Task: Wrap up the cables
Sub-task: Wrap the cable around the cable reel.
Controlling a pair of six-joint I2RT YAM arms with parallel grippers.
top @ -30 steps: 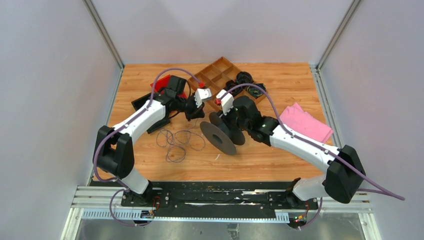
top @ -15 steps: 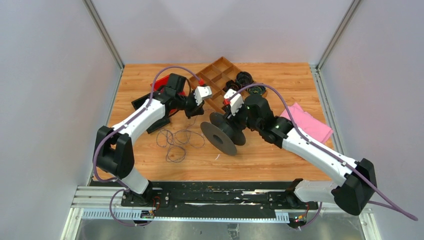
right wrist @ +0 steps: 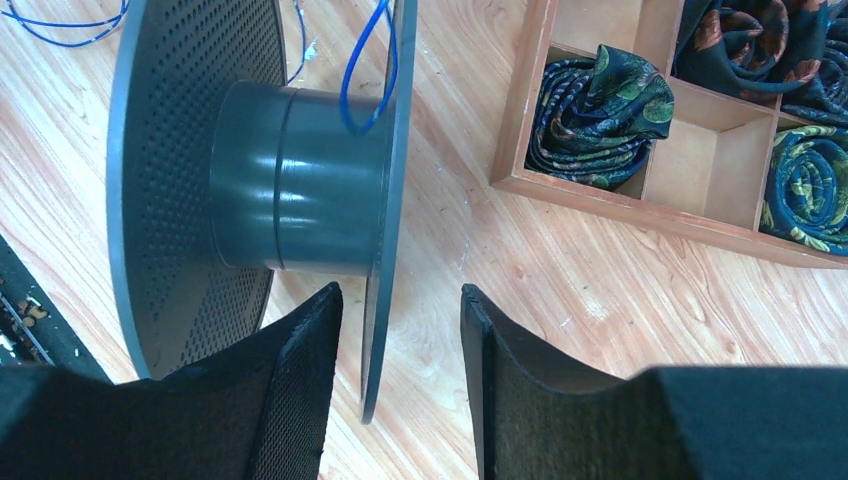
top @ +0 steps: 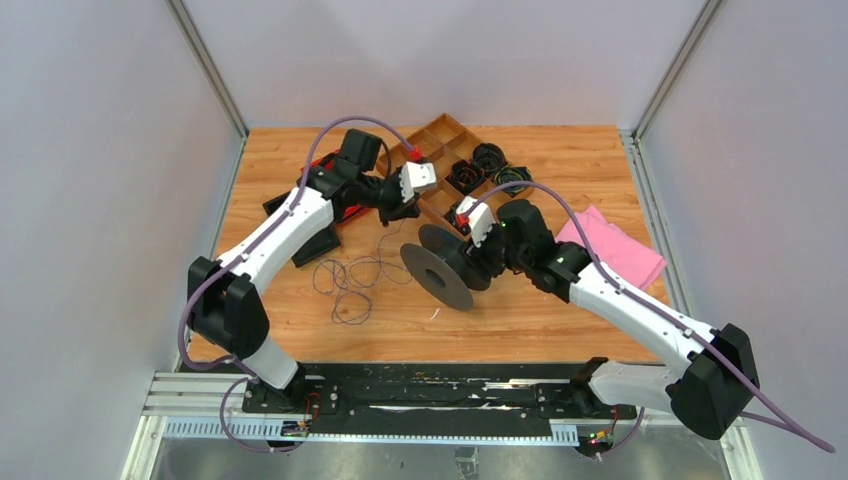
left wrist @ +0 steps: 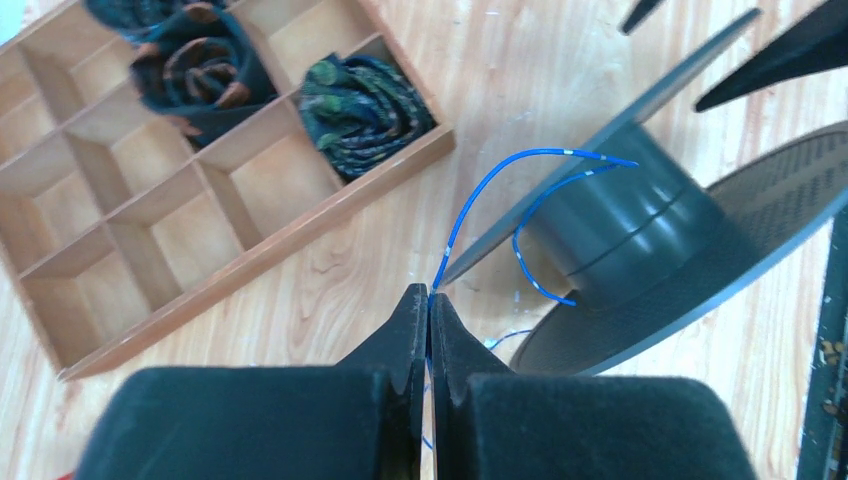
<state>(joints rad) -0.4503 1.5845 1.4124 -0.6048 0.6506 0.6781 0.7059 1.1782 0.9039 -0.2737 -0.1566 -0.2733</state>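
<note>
A thin cable, blue in the wrist views, lies in loose loops (top: pixel 350 285) on the wooden table left of a dark grey spool (top: pixel 445 265). My left gripper (top: pixel 400 207) is shut on the cable (left wrist: pixel 480 190), pinched at the fingertips (left wrist: pixel 430 296). From there the cable arcs over the near flange. My right gripper (right wrist: pixel 400 292) is open, its fingers either side of one flange of the spool (right wrist: pixel 290 190) without touching it. A cable loop (right wrist: pixel 365 70) hangs above the hub.
A wooden compartment tray (top: pixel 437 135) stands at the back with dark rolled bundles (right wrist: pixel 600 110) in some cells. A pink cloth (top: pixel 610 250) lies at the right. Red and black objects (top: pixel 320 200) lie under my left arm.
My left gripper has moved back and right, away from the loose loops, drawing the cable up. My right gripper has moved right and down onto the spool's flange.
</note>
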